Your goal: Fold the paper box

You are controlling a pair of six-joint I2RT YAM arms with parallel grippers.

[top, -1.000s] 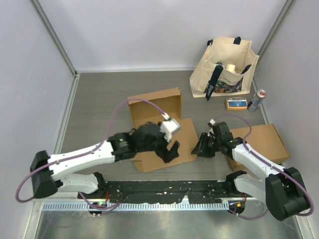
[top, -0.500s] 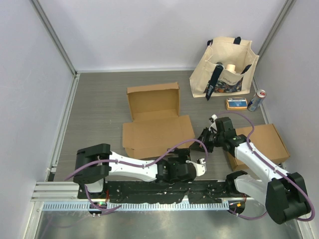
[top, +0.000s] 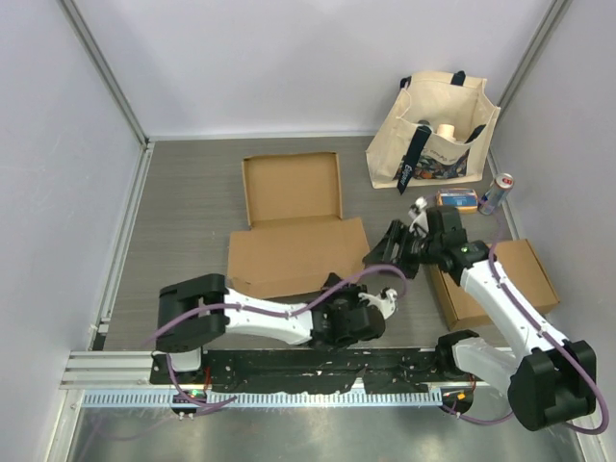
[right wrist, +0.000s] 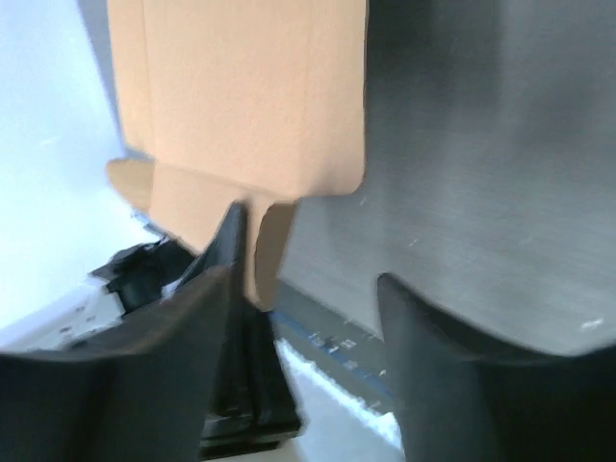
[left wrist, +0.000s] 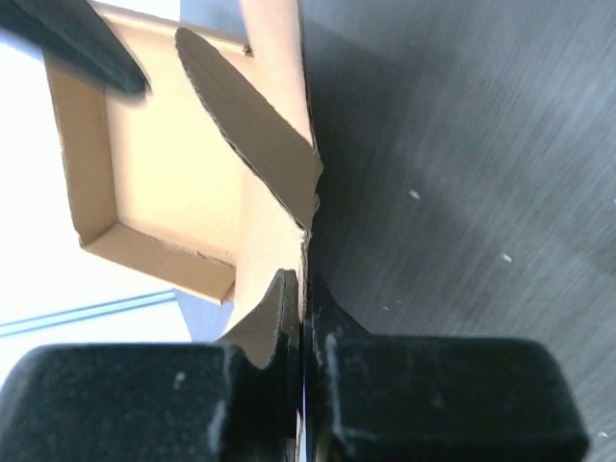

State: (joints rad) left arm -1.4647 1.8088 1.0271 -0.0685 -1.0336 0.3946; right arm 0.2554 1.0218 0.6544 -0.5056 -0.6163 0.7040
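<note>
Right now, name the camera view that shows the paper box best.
Top external: the whole paper box lies open, its tray end included. Left wrist shows most of the tray and a flap pinched in the left gripper; right wrist shows a broad part of the panel and some flaps.

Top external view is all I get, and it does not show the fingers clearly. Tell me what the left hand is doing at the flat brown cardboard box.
Observer: The left wrist view shows the left hand shut on a thin flap edge of the flat brown cardboard box.
Operator: Now report the right hand.
Observer: Its wrist view shows the right hand open, with a small cardboard tab right beside one finger, not pinched.
Operator: Give me anything else on that box.
Observer: In the left wrist view a rounded side flap looks bent up off the panel.
</note>
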